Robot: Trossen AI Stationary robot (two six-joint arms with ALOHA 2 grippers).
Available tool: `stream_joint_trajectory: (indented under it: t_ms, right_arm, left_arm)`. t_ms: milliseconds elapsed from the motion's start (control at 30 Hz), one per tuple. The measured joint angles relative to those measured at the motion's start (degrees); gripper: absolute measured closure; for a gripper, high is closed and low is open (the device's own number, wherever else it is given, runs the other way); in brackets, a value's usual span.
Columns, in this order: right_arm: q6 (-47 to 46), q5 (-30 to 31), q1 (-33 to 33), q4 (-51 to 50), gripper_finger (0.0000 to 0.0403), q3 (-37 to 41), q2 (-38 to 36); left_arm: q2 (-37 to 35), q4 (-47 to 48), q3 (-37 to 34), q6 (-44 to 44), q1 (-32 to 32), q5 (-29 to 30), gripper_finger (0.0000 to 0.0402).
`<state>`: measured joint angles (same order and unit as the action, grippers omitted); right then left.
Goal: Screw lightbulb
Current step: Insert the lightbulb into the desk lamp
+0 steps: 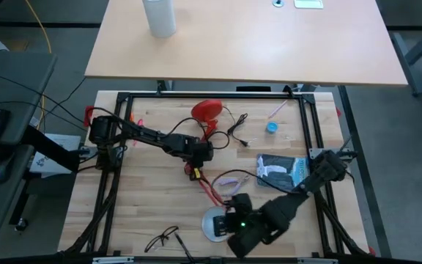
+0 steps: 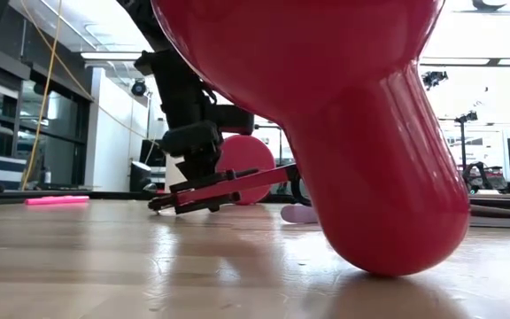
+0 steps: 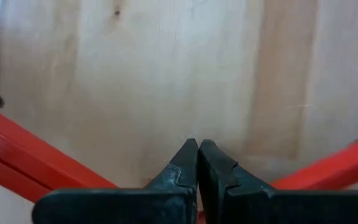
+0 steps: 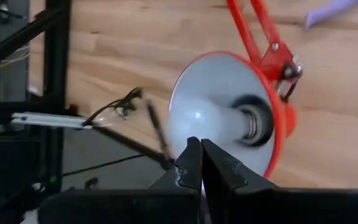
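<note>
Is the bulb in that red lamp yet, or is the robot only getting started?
It looks nearly done: the right wrist view shows the lightbulb sitting in the socket inside the red lamp's shade. Nothing is in hand. The right gripper is shut and empty just in front of the shade; the left gripper is shut over the lamp's red arm. Whether the bulb is fully tight cannot be told.

The worktop [image 1: 152, 213] is pale wood with visible grain, lightly sheened (it mirrors the lamp). The red lamp shade [image 2: 343, 115] looks glossy and smooth, its white lining [image 4: 210, 93] matt. The lightbulb [image 4: 213, 121] is frosted white
</note>
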<state>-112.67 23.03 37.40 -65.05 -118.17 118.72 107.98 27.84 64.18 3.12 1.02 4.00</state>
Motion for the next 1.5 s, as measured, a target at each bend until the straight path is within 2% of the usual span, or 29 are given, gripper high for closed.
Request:
stream_joint_trajectory:
  t_ms: [333,633,767,967,1267,1400,1500]
  right_arm:
    - [2.66,-4.78,-4.06,-2.95,0.0403,0.04,0.36]
    - [7.81,-2.64,-2.84,0.13,0.0403,0.04,0.80]
    - [8.38,-3.18,-1.38,2.15,0.0403,0.04,0.80]
    - [6.78,0.63,-0.63,3.20,0.0403,0.06,0.80]
    - [4.93,-1.44,-2.02,4.74,0.0403,0.06,0.87]
    - [6.43,-2.91,-2.99,8.37,0.0403,0.04,2.05]
    - [6.05,-5.78,-3.63,8.59,0.0403,0.04,3.55]
  left_arm:
    - [-0.06,2.96,0.09,-9.75,0.85,0.62,0.0402]
    - [-0.06,0.92,0.04,-10.23,0.90,1.02,0.0402]
    - [-0.08,0.82,0.04,-13.90,0.90,1.23,0.0402]
    - [-0.10,0.74,0.27,-18.85,1.22,2.91,0.0401]
    - [-0.08,0.77,7.19,-23.87,3.27,4.67,0.0401]
    - [-0.97,1.31,10.31,-26.69,4.33,3.45,0.0401]
    - [-4.02,2.44,10.66,-26.45,5.45,-1.76,0.0401]
